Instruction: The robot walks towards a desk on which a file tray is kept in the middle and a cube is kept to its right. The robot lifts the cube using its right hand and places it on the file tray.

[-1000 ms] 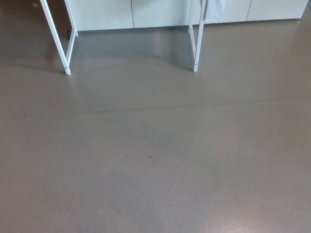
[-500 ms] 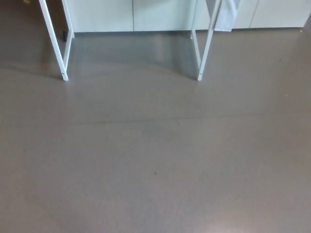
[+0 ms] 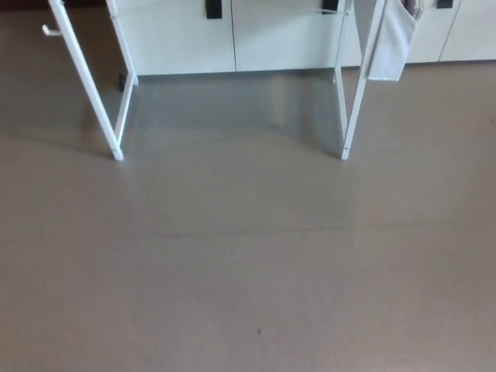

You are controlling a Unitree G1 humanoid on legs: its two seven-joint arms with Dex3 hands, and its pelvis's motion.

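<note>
The white counter legs [image 3: 87, 85] are cut off by the upper edge. The cabinet fronts [image 3: 271, 39], their black handles [image 3: 213, 9] and a pale hanging pouch [image 3: 387, 46] are likewise truncated there.

A: Looked over the white cabinet doors [image 3: 178, 39] and their black handles [image 3: 213, 9] for lettering?

B: Looked. Found no word, number or logo to read there.

A: And on the pale pouch [image 3: 391, 46] hanging by the white desk leg [image 3: 361, 85]?

B: Searched it too; read nothing. Same on the grey floor [image 3: 248, 271].
</note>
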